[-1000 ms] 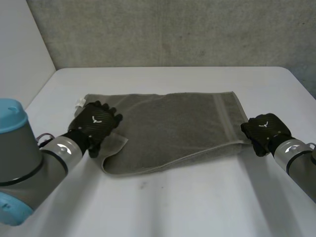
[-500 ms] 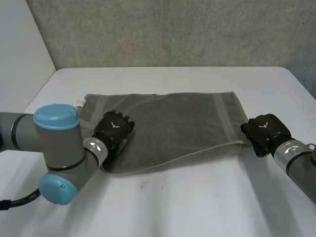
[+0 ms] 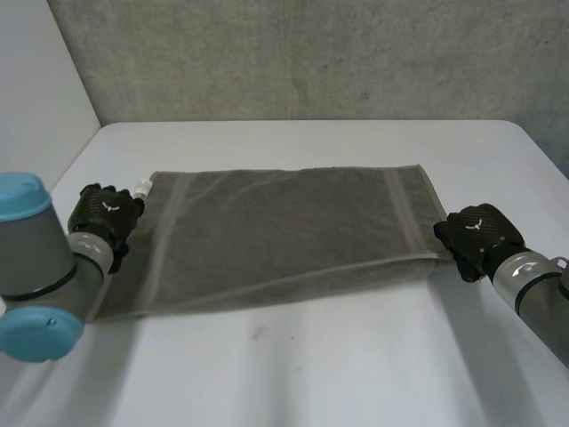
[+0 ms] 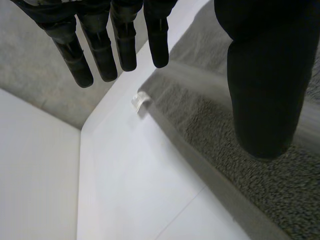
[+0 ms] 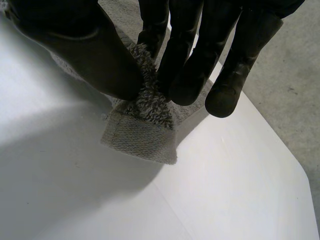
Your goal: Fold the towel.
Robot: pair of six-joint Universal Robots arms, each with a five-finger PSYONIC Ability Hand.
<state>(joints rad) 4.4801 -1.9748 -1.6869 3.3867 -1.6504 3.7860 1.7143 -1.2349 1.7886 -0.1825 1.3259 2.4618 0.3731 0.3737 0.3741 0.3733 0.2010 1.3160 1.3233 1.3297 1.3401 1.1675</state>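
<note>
White table (image 3: 356, 356) under a grey concrete wall (image 3: 311, 53) carries one grey towel (image 3: 284, 231), spread flat. There are two hands: the left hand (image 3: 105, 213) beside its left edge, the right hand (image 3: 476, 233) at its near right corner. Left wrist view: straight, spread fingers (image 4: 101, 50) hold nothing, near one white tag (image 4: 140, 100). Right wrist view: thumb and fingers pinch that corner.

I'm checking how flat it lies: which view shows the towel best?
The head view: the whole towel lies spread out on the table. The left wrist view gives its edge and white label by the open left hand; the right wrist view its corner pinched by the right hand.
</note>
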